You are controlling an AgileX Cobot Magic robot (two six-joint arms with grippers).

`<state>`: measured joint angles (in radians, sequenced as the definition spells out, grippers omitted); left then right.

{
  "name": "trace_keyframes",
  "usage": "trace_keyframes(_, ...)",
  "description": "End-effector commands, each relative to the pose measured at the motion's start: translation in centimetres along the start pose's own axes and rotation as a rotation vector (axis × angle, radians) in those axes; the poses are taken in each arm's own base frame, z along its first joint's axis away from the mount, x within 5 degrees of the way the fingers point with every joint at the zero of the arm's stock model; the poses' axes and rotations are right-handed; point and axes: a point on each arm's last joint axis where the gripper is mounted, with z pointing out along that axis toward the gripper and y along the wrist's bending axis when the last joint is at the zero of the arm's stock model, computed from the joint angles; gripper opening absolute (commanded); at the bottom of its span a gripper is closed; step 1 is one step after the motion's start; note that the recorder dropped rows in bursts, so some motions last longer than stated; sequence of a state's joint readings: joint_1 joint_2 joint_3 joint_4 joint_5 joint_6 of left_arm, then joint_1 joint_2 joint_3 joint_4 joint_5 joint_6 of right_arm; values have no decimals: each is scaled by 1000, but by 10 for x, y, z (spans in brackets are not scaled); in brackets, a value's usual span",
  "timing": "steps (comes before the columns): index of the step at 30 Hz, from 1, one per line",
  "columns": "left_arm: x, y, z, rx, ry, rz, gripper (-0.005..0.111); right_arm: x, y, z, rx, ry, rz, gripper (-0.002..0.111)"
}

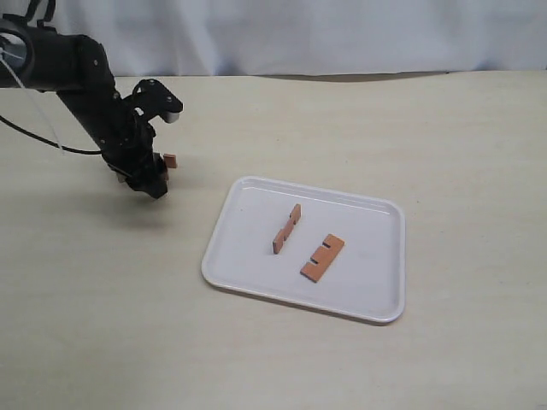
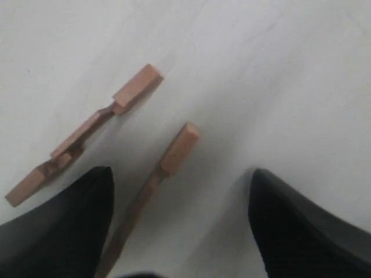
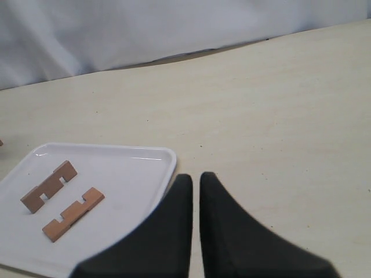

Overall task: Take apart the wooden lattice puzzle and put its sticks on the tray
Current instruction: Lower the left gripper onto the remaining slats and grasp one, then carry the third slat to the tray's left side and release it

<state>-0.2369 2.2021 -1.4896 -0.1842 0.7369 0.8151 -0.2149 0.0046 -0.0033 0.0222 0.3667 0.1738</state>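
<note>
**Left gripper** (image 1: 155,184): in the upper left of the exterior frame, pointed down at the beige tabletop (image 1: 444,137). Its black fingers (image 2: 64,226) are spread wide apart and clamp nothing.

**First stick** (image 2: 165,159): a short, flat, reddish-brown notched wooden bar. It lies on the tabletop in the gap between the left fingers, closer to one finger than the other. Whether it touches that finger cannot be told.

**Second stick** (image 2: 87,132): same type. It lies just beside the first, outside the gap and roughly parallel to it.

**Large white rectangular plastic tray** (image 1: 367,231): centre-right of the exterior frame, well apart from the left gripper. It holds two more bars:
- **Third stick** (image 1: 287,229): stands on its edge.
- **Fourth stick** (image 1: 322,257): lies flat, near the third but apart from it.

**Right gripper** (image 3: 196,191): seen only in its own wrist view, near a tray corner. Its fingers are almost together, with a thin slit between them and nothing held.
</note>
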Motion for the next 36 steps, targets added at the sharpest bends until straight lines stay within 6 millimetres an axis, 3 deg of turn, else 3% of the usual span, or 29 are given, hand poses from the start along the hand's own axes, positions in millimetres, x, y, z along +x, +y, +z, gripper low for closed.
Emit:
trace_keyframes(1, -3, 2, 0, -22, -29, -3, 58, 1, -1, 0, 5, -5, -12, 4)
trace_keyframes(11, -1, 3, 1, -38, -6, 24, 0, 1, -1, 0, 5, -5, -12, 4)
trace_keyframes(17, 3, -3, -14, 20, 48, 2, 0, 1, -1, 0, 5, -5, -12, 4)
trace_keyframes(23, -9, -14, -58, 74, -56, -96, 0, 1, -1, 0, 5, -5, -12, 4)
trace_keyframes(27, -27, -34, -83, 175, -187, -166, 0, 1, -1, 0, 5, -5, -12, 4)
trace_keyframes(30, -40, -54, -81, 261, -218, -169, 0, 1, -1, 0, 5, -5, -12, 4)
trace_keyframes(36, -68, -100, -52, 370, -230, -162, 0, 1, -1, 0, 5, -5, -12, 4)
